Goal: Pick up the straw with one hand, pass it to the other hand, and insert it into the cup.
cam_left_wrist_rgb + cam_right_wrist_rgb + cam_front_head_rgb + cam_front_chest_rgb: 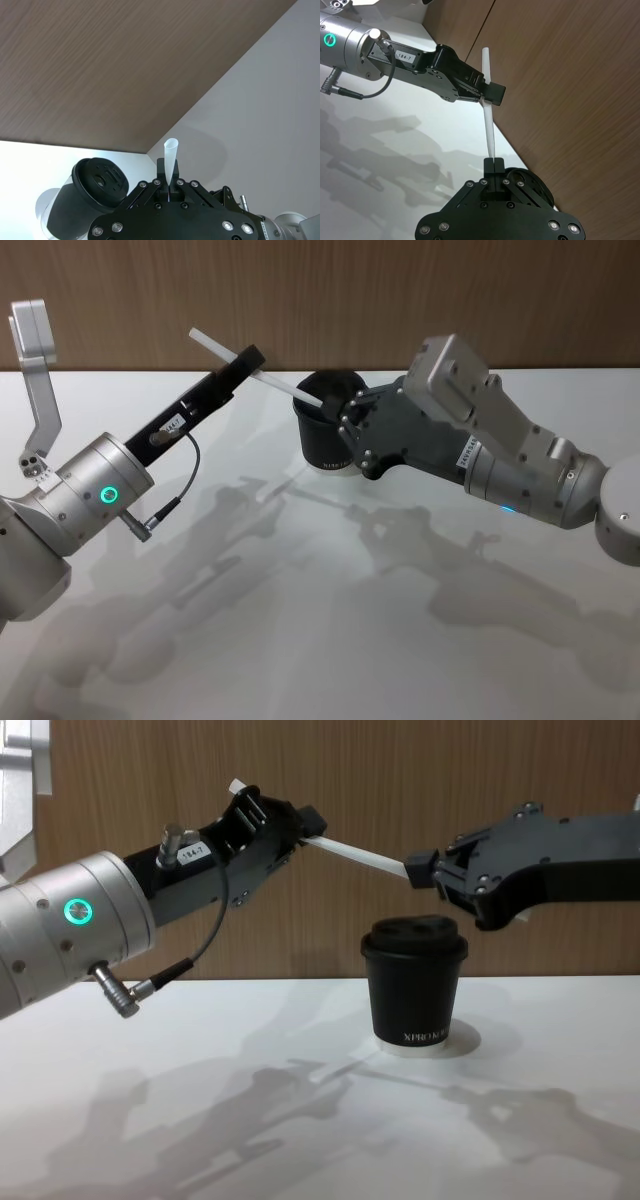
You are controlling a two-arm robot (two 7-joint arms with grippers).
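Observation:
The white straw [280, 383] hangs in the air, slanting down from left to right above the table, and both grippers hold it. My left gripper [248, 362], on the silver wrist with the green ring light, is shut on the straw near its upper end [300, 825]. My right gripper [335, 400], on the dark angular arm, is shut on the lower end [415, 868]. The black lidded cup [413, 985] stands upright on the table just below the right gripper. In the right wrist view the straw [489, 125] runs from my own fingers up through the left gripper [490, 95].
A white table [300, 620] spreads in front, with bare room to the left of and before the cup. A brown wooden wall [300, 290] closes the back. A silver bracket [35, 350] rises at the far left, above the left arm.

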